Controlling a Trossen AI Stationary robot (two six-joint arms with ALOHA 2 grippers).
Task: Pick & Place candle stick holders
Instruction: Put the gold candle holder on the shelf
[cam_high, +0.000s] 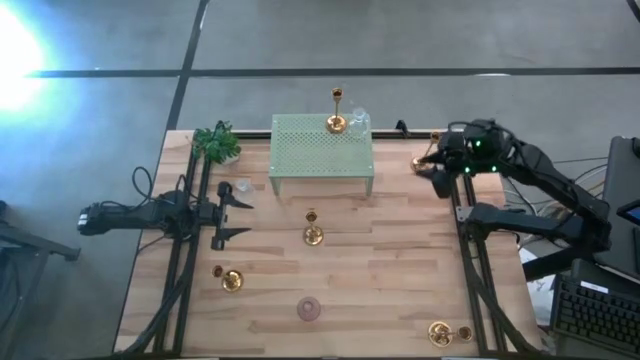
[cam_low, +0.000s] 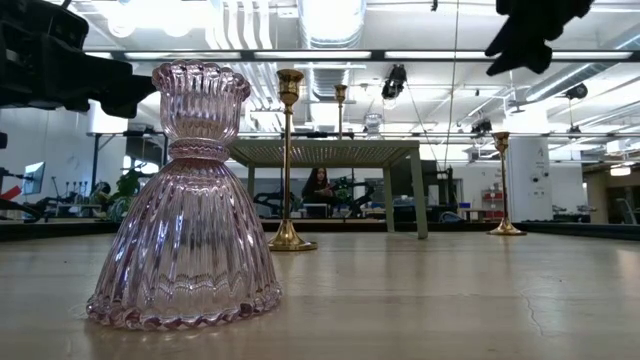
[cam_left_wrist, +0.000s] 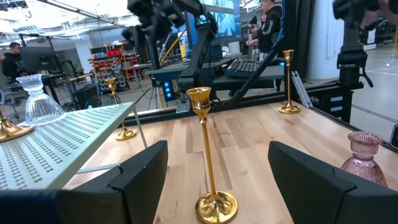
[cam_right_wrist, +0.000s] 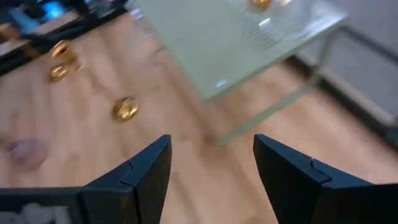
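Note:
Several gold candlestick holders stand upright on their round bases. One (cam_high: 313, 235) is at the table's middle, one (cam_high: 230, 280) near left, one (cam_high: 440, 332) near right, one (cam_high: 425, 160) far right, and one (cam_high: 337, 122) stands on the green perforated stand (cam_high: 300, 150). My left gripper (cam_high: 232, 212) is open at the table's left, level, facing the middle holder (cam_left_wrist: 208, 168), which stands ahead of its fingers, apart from them. My right gripper (cam_high: 438, 178) is open and empty above the table's far right, by the stand's right end (cam_right_wrist: 211, 142).
A pink glass holder (cam_high: 309, 309) stands near the table's front edge, large in the low view (cam_low: 190, 200). A clear glass holder (cam_high: 358, 120) stands on the green stand beside the gold one. A small green plant (cam_high: 217, 143) is at the far left corner.

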